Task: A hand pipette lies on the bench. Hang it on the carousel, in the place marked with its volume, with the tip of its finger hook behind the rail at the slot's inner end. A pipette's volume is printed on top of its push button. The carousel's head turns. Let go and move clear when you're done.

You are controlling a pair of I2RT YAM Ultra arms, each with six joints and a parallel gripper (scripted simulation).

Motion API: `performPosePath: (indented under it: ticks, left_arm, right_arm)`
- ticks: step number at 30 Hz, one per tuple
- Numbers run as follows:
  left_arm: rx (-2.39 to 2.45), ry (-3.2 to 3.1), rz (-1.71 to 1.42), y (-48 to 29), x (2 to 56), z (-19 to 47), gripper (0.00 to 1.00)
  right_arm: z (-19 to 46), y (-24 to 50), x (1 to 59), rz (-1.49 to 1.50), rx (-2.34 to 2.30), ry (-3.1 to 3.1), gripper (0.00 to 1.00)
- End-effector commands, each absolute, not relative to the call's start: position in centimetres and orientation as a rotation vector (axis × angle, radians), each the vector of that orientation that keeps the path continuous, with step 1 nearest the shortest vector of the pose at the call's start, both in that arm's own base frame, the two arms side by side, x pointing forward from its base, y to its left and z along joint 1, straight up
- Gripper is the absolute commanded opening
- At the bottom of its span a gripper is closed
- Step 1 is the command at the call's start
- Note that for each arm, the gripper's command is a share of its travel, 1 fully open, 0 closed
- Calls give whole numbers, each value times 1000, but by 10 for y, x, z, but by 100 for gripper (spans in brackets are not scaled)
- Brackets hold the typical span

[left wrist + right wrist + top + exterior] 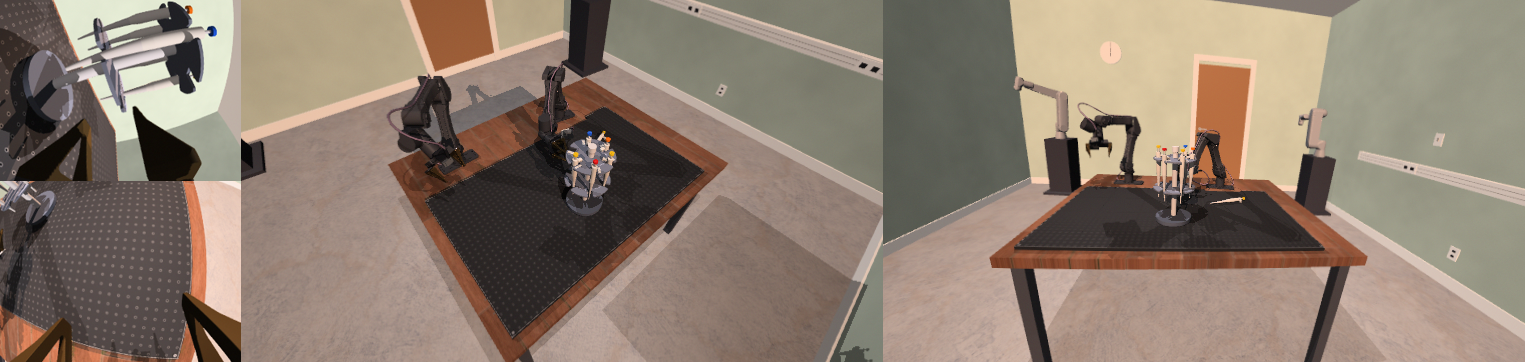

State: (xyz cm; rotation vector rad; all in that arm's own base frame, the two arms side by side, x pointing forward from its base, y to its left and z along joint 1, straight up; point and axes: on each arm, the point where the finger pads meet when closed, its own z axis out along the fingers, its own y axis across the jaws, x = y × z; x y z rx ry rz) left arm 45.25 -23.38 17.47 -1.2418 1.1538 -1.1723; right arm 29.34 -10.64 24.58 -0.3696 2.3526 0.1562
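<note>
The grey carousel (588, 170) stands on the black mat and holds several cream pipettes with coloured buttons. It also shows in the exterior view (1174, 185), the left wrist view (124, 61) and the right wrist view (22, 189). A loose pipette (1228, 200) with a yellow button lies on the mat to the right of the carousel. My left gripper (556, 145) is low beside the carousel, on its far side. Its fingers stand partly apart with nothing between them. My right gripper (446, 165) (1099, 147) is open and empty, raised at the far left of the table (124, 313).
The mat (551, 220) covers most of the wooden table. Black pedestals with pale arms stand on the floor behind the table (1062, 165) (1315, 182).
</note>
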Motion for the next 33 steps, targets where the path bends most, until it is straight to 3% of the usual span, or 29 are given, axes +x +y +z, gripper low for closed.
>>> performPosePath:
  ticks: [1,33]
  left_arm:
    - [-1235,1155,-1180,-235,455,181,49]
    - [-1235,1155,-1180,-236,457,181,49]
  right_arm:
    - [253,-109,297,147,-379,2324,100]
    - [253,-109,297,147,-379,2324,100]
